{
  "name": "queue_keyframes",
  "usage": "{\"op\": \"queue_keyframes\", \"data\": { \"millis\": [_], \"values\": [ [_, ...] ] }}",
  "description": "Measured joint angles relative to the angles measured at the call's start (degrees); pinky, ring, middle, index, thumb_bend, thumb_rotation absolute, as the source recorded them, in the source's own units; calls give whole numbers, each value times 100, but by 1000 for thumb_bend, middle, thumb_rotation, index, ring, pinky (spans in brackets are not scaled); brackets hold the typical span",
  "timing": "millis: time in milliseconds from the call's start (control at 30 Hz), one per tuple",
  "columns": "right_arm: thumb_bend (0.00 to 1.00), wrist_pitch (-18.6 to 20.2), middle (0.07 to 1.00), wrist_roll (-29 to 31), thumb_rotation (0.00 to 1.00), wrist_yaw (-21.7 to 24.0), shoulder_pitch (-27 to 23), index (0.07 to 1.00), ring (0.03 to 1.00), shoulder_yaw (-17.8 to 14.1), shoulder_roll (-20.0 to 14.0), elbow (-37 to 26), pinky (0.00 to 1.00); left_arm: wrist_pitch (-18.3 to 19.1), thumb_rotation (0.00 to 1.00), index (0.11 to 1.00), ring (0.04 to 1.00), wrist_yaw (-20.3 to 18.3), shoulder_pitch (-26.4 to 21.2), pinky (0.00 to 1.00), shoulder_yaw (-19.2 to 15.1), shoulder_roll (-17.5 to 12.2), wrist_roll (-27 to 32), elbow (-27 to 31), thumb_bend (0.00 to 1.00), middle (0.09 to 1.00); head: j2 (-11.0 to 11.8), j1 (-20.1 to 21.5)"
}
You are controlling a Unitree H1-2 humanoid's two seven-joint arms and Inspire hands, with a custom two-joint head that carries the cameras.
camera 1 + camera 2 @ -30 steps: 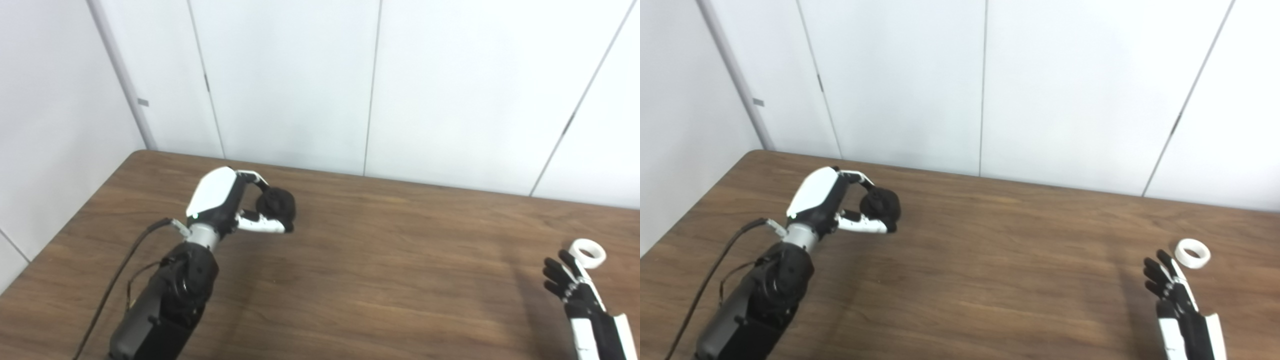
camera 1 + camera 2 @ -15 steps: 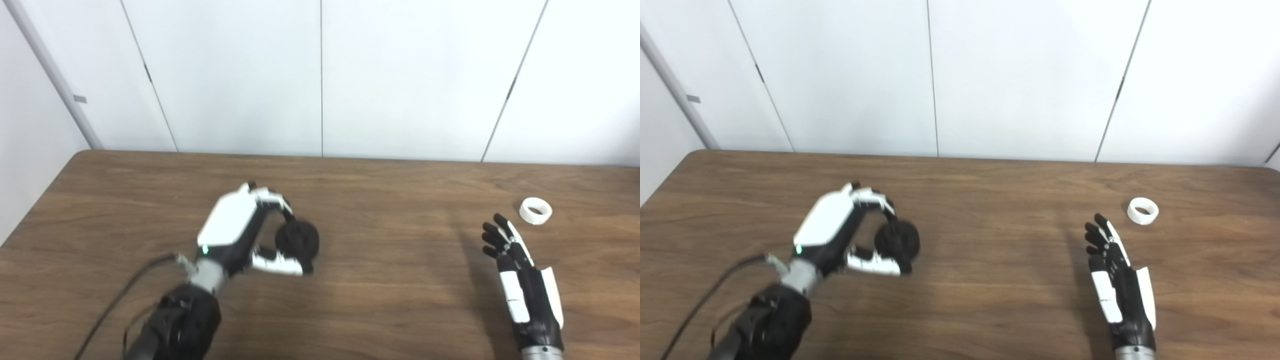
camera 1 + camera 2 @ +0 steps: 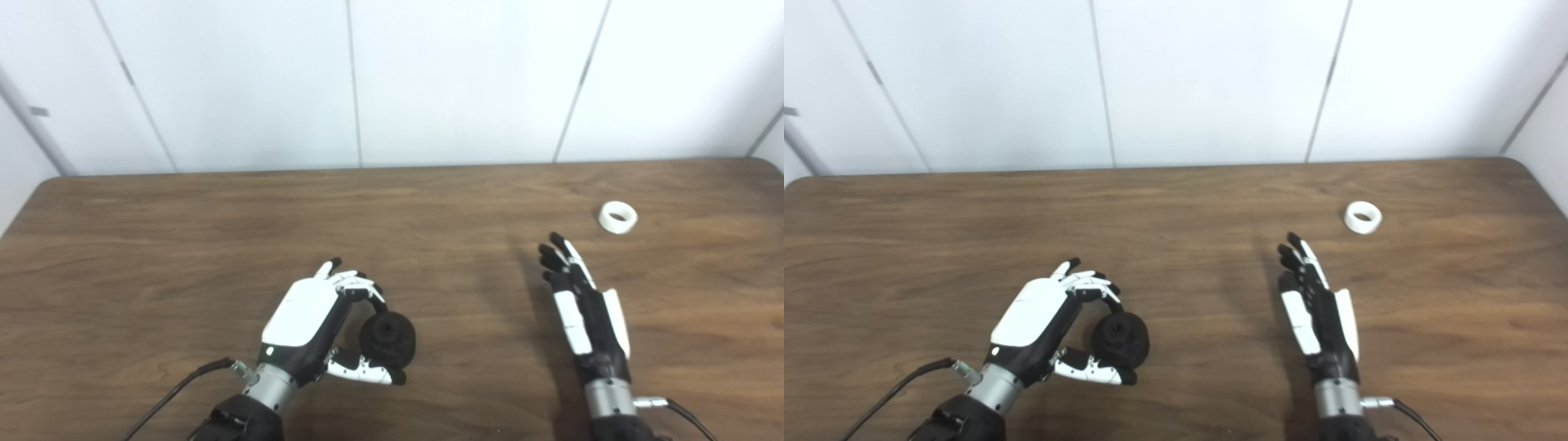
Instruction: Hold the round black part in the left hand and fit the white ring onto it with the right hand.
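The long brown wood-grain table [image 3: 184, 220] carries all the parts, and the small white plastic ring [image 3: 618, 217] serves as the reference landmark: it lies flat on the table near the far right corner, opening upward, with nothing touching it. The right hand [image 3: 582, 303], black with white panels, is positioned nearer the camera than the white ring and to its left, clearly apart from it. This hand holds nothing; its fingers [image 3: 554, 254] are extended almost straight and slightly fanned, pointing toward the far edge of the table, and a dark shadow falls on the wood just to its left. The round black part [image 3: 387, 337], a dark disc-like piece with a small recess at the centre of its visible face, is well to the left of the white ring and much closer to the near table edge. The left hand [image 3: 1053, 324], with a white back plate and black palm, is closed around this part: the curled fingers [image 3: 355, 285] press on its upper rim, while the thumb [image 3: 364, 370] supports it from below. The part's recessed face is turned up and toward the camera. A black cable [image 3: 177, 395] trails from the left wrist toward the bottom edge of the view
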State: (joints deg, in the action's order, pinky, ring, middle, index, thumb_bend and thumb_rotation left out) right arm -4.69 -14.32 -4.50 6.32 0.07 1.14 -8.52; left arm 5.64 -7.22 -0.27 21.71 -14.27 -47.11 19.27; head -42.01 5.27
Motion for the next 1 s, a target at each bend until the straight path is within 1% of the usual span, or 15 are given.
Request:
{"op": "queue_keyframes", "data": {
  "millis": [100,267,467,567,700,800,1000],
  "values": [
    [603,38,885,-5,1000,0,40,930,884,44,30,-50,854,-98,53,486,854,84,110,1000,7,143,-40,-155,520,755,-44,17],
    [595,211,880,-46,1000,-22,77,928,878,81,59,-109,854,-419,53,487,862,421,335,1000,37,338,-133,-525,519,764,-140,79],
    [594,292,884,-40,1000,-31,135,930,881,92,68,-186,855,-532,53,487,866,650,370,1000,37,384,-237,-679,520,773,-220,88],
    [588,329,879,-37,1000,-47,157,926,879,94,73,-219,858,-553,53,487,869,681,375,1000,58,410,-272,-709,519,776,-281,114],
    [597,437,878,20,1000,-46,180,926,882,102,78,-308,875,-608,52,487,872,716,378,1000,84,414,-293,-750,520,779,-308,123],
    [599,478,874,128,1000,-46,184,924,872,98,86,-351,853,-657,52,487,873,743,378,1000,98,420,-292,-790,520,779,-343,132],
    [594,743,881,323,1000,-13,182,925,891,74,84,-690,881,-698,52,487,875,861,376,1000,129,429,-302,-862,520,782,-387,176]
  ]
}}
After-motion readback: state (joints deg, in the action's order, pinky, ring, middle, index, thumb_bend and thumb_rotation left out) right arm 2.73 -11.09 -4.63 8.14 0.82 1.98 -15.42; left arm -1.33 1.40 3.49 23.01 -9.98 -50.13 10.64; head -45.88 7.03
